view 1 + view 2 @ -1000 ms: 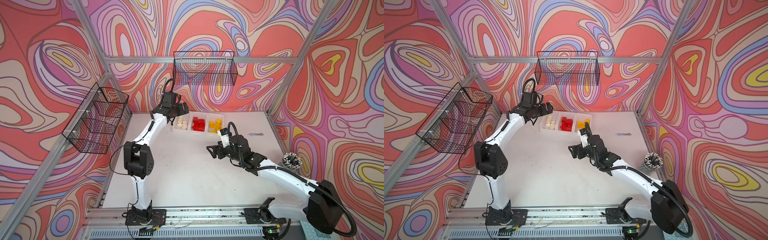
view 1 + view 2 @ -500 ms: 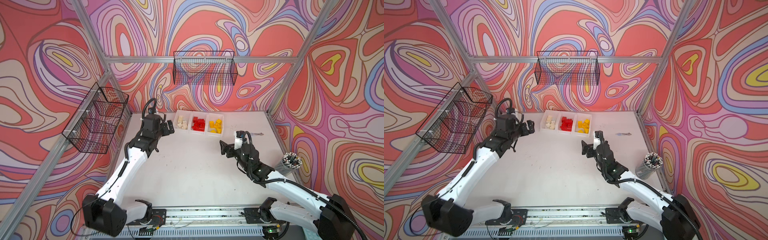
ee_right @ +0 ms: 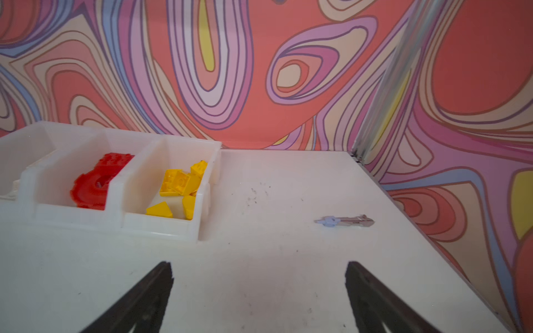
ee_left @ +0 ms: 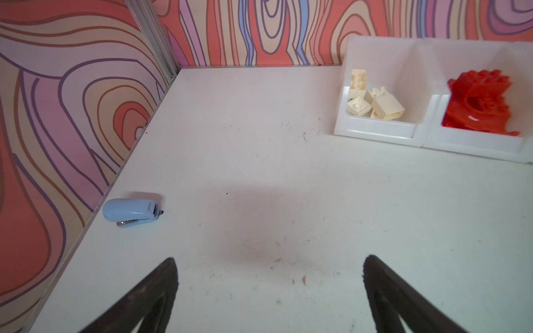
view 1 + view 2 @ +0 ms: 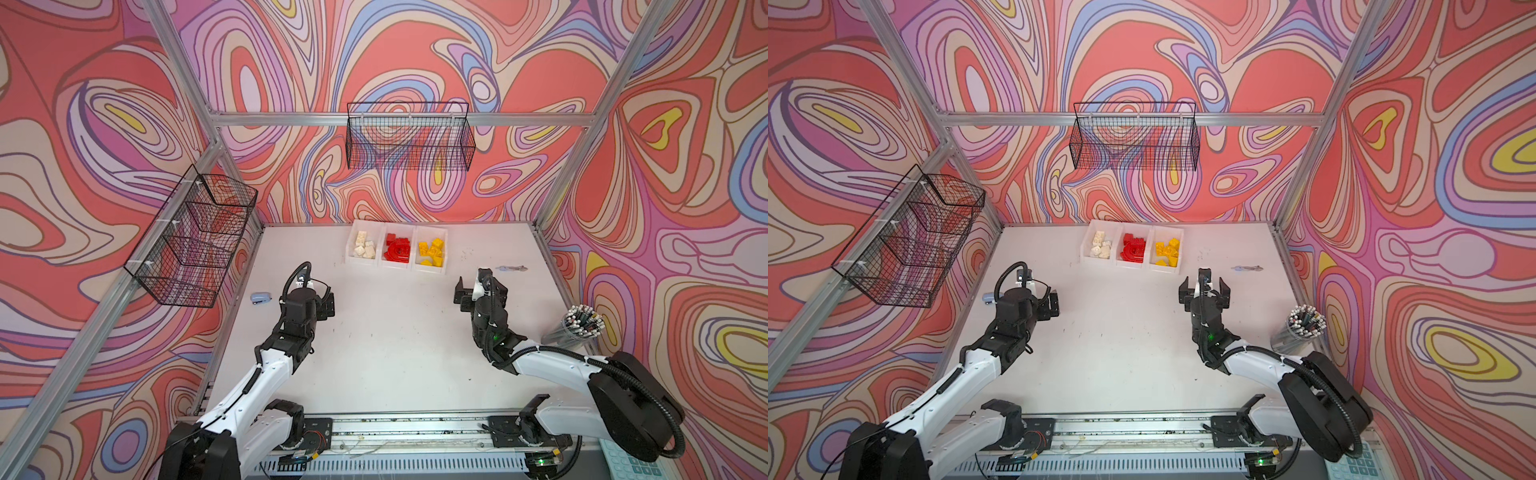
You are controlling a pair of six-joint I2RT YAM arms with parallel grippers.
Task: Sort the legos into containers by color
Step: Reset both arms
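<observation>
currently: containers (image 5: 395, 266), three joined white bins at the far edge of the surface (image 5: 395, 345). legos sorted inside: white legos (image 5: 364, 246) in the left bin, red legos (image 5: 397, 252) in the middle, yellow legos (image 5: 432, 250) in the right. left jaws: spread wide, holding nothing, above the surface. right jaws: likewise. blue stapler (image 5: 260, 297) near the surface's left edge.

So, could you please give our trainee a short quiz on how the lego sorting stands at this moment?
1. True or false: the right gripper is shut.
2. Which colour fills the middle bin: A white, B red, C yellow?
3. Name the light-blue thing lying on the table on the left gripper's side.
Key: 1 false, it is open and empty. 2 B, the red legos. 3 a stapler.
</observation>
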